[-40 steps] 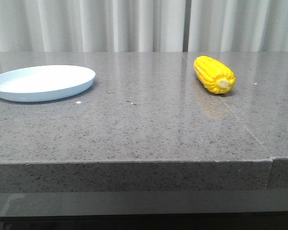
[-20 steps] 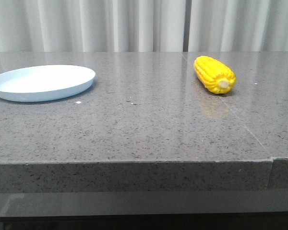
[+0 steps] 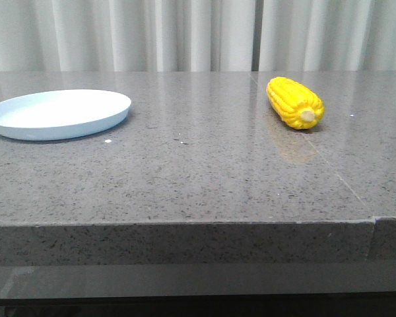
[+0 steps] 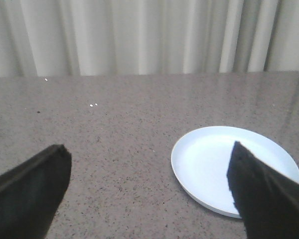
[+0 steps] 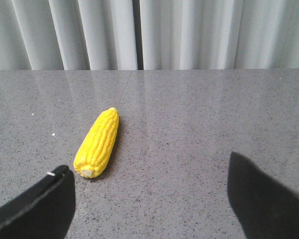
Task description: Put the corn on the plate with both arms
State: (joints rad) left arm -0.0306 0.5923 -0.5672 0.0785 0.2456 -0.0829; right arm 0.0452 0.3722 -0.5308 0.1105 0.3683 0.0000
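Both the left gripper (image 4: 149, 164) and the right gripper (image 5: 149, 174) hover with jaws spread wide, holding nothing.

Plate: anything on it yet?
No. The plate shows bare in the front view; in the left wrist view a left gripper fingertip covers its near edge. The corn lies on the table.

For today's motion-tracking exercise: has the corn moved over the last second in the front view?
No. The corn lies in the same spot on the table, its stub end at the same place beside the seam line, and as far from the plate as before.
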